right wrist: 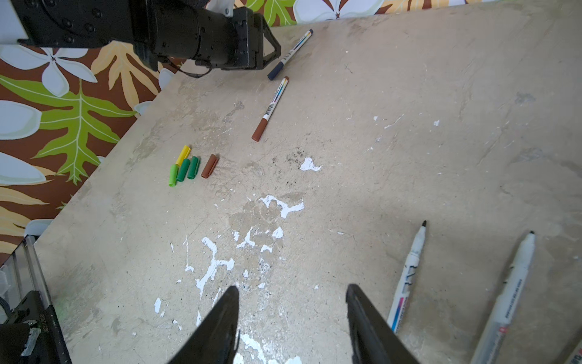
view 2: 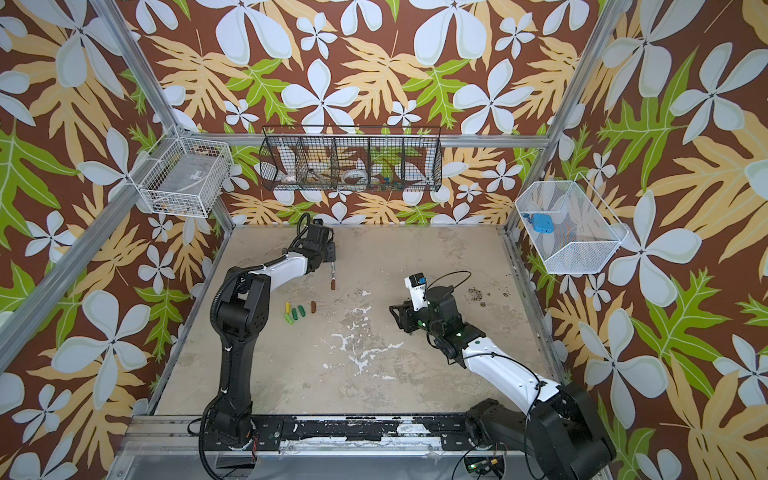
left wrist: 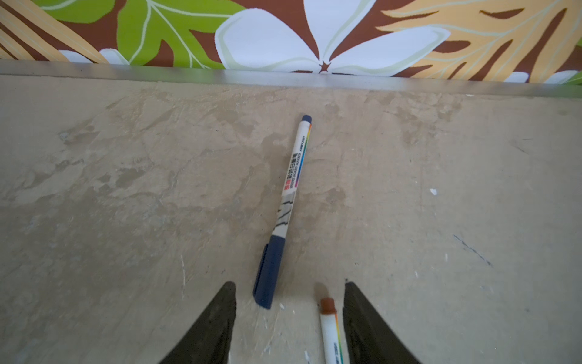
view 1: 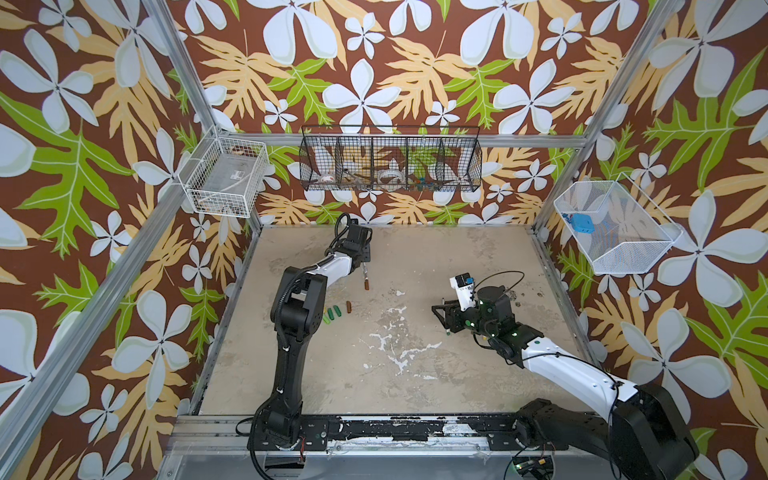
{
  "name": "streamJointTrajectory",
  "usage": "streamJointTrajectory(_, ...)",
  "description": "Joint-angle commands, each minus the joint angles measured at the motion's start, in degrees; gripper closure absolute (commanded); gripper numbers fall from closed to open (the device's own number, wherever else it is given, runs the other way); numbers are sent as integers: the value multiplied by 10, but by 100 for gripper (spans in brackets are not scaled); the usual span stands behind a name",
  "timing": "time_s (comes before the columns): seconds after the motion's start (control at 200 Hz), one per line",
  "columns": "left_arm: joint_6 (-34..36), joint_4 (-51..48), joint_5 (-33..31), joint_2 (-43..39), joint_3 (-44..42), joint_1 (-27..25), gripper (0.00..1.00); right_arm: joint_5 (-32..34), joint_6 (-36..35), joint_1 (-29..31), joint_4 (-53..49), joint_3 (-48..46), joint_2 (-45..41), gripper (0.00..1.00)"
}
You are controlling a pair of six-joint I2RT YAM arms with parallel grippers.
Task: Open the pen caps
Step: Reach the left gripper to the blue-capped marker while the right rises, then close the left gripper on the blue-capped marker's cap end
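Table [view 1: 457,257]: fills the lower middle of both top views and carries everything
Left gripper [left wrist: 289,285]: jaws apart, clamped on nothing, low over the table, up and left of centre in the top views
Right gripper [right wrist: 292,287]: jaws apart and empty, right of centre in the top views, beside two uncapped markers [right wrist: 407,277]
Blue marker [left wrist: 291,176]: lies flat, hidden under the left arm in the top views; long axis runs from the left gripper toward the back wall, capped end nearest the gripper
Brown marker [view 1: 365,274]: flat, nearly upright in the frame, left of centre; capped end toward the lower edge
Blue cap [left wrist: 269,272]: still on; probably light, stiff, smooth plastic, press-fitted; its side clip should stop it rolling; best pinched across its width with the barrel held mid-length, then pulled straight along the axis
Brown cap [view 1: 366,285]: still on; likely handles the same, and may slip if pinched near its tip
Loose caps [right wrist: 183,170]: yellow, light green, two green, brown; flat, side by side, left of centre, lower in the frame than the brown marker; which way their openings face I cannot tell
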Motion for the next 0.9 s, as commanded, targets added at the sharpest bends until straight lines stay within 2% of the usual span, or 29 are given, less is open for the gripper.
streamJointTrajectory(0.0, 14, -50, -11, 22, 36, 7, 45, -20, 8, -1, 3, 7, 8, 46)
streamJointTrajectory(0.145, 19, -56, 10, 43, 62, 12, 52, -30, 16, 0, 15, 2, 4, 45)
streamJointTrajectory(0.53, 21, -68, 18, 85, 94, 13, 60, -31, 15, -1, 23, -8, -28, 45)
streamJointTrajectory(0.776, 16, -78, 20, 102, 97, 13, 76, -27, 11, 0, 18, -6, -33, 45)
streamJointTrajectory(0.896, 7, -74, 21, 102, 84, 13, 78, -25, 9, 0, 13, -3, -33, 45)
